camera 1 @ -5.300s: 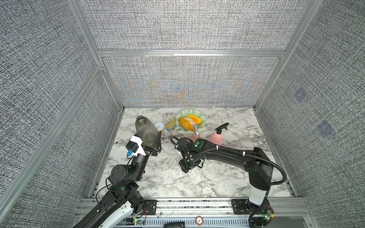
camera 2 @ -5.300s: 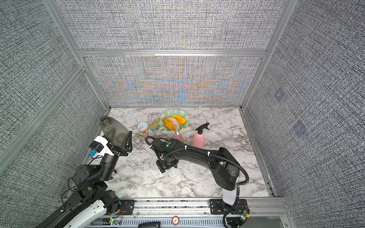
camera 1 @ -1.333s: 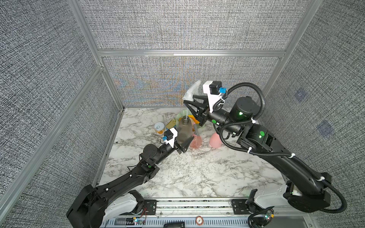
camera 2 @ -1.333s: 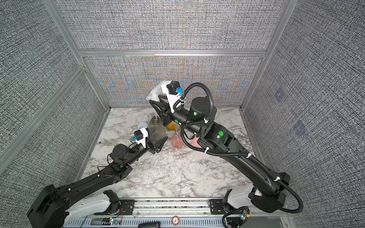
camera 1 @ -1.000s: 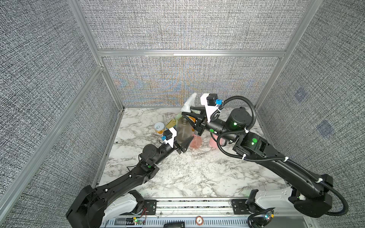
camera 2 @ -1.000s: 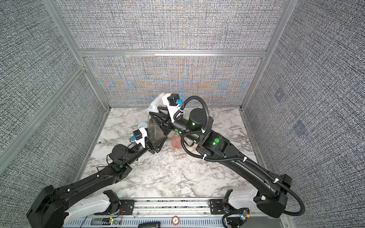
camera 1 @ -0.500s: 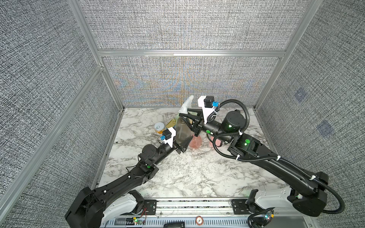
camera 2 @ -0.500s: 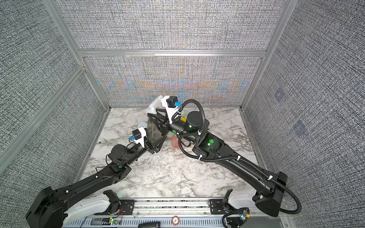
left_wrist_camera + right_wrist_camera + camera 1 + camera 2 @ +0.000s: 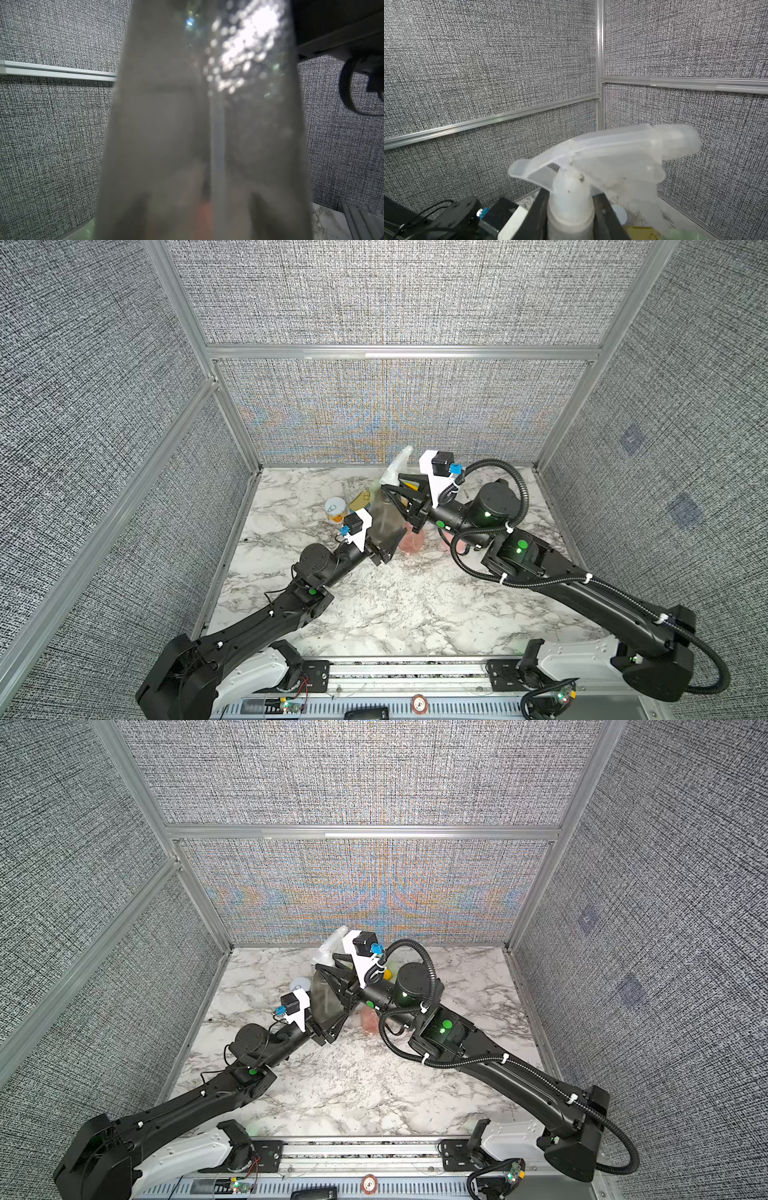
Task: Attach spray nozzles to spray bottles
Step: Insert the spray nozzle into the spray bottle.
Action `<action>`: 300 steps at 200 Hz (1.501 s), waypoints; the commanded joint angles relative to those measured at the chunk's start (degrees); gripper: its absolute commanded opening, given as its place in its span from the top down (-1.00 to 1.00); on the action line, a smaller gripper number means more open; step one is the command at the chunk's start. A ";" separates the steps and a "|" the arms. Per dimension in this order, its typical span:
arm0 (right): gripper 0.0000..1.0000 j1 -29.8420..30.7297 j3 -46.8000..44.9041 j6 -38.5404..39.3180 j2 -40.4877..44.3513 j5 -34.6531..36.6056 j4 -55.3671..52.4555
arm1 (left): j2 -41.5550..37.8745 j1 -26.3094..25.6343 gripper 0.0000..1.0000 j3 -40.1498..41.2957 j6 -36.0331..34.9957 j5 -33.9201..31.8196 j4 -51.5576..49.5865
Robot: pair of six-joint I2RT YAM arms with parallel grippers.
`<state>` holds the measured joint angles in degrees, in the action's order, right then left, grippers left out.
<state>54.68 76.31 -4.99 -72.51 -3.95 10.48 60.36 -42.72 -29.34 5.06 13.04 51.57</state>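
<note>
Tabletop (image 9: 395, 605): white-grey marble | walls (image 9: 395, 294): grey woven panels | rails (image 9: 399, 352): aluminium

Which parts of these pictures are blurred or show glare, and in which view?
Left wrist view: the smoky grey bottle fills the frame, out of focus, with speckled glare on it. Right wrist view: the pale nozzle is soft, the wall behind it sharp. In both top views: coloured moiré on the back wall.

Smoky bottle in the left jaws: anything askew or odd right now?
Nothing stands out. The smoky grey bottle is held in the left gripper, the whitish nozzle sits over its neck in the right gripper, dip tube inside. The jaws hide whether it is seated square.
</note>
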 commanded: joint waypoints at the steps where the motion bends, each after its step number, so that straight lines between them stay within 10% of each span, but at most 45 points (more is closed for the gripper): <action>1: 0.34 0.06 0.14 2.35 0.53 1.94 -3.55 | 0.02 0.00 -0.28 -0.09 0.16 -0.73 3.94; 300: -0.11 5.16 4.05 3.73 0.74 1.81 -14.89 | -0.79 0.00 -0.28 0.87 0.43 -1.92 6.70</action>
<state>59.35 79.59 -2.17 -71.46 -1.52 -0.91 60.03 -42.65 -28.36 5.91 11.68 55.20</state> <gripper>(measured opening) 0.556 0.756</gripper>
